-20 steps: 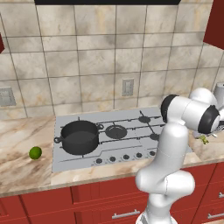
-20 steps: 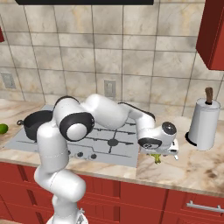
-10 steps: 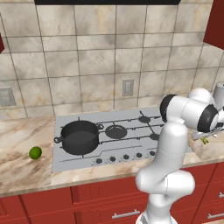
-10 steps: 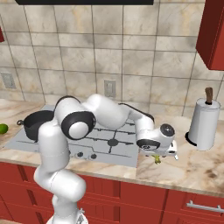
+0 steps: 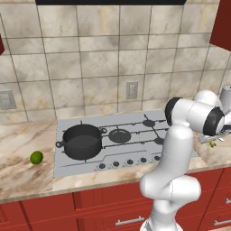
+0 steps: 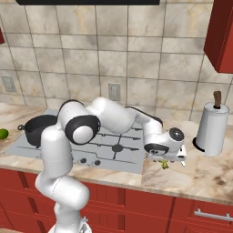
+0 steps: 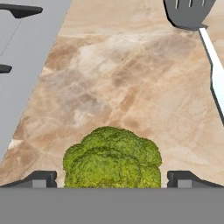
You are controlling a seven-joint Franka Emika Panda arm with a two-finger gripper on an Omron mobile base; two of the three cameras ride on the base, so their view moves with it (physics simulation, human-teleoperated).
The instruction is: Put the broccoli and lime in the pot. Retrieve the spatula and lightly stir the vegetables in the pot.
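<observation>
The broccoli (image 7: 111, 158) is a lumpy yellowish-green floret lying on the marble counter right of the stove. My gripper (image 7: 113, 179) hangs low over it, open, with one fingertip (image 7: 41, 178) on each side and neither touching it. From the base views the gripper (image 6: 166, 160) hides most of the broccoli (image 6: 164, 165), which peeks out below the hand (image 5: 211, 143). The spatula (image 7: 189, 12) lies just beyond, grey blade away from me and white handle alongside. The dark pot (image 5: 82, 140) stands on the front left burner. The lime (image 5: 36, 157) rests on the counter left of the stove.
The grey cooktop (image 6: 116, 148) lies between the pot and my hand, and its edge (image 7: 26, 52) runs along the left of the hand view. A white paper towel roll (image 6: 212, 129) stands on the counter to the right, under a red wall cabinet (image 6: 220, 36).
The hand has sunk slightly toward the broccoli. The jaws stay wide and the broccoli has shifted slightly.
</observation>
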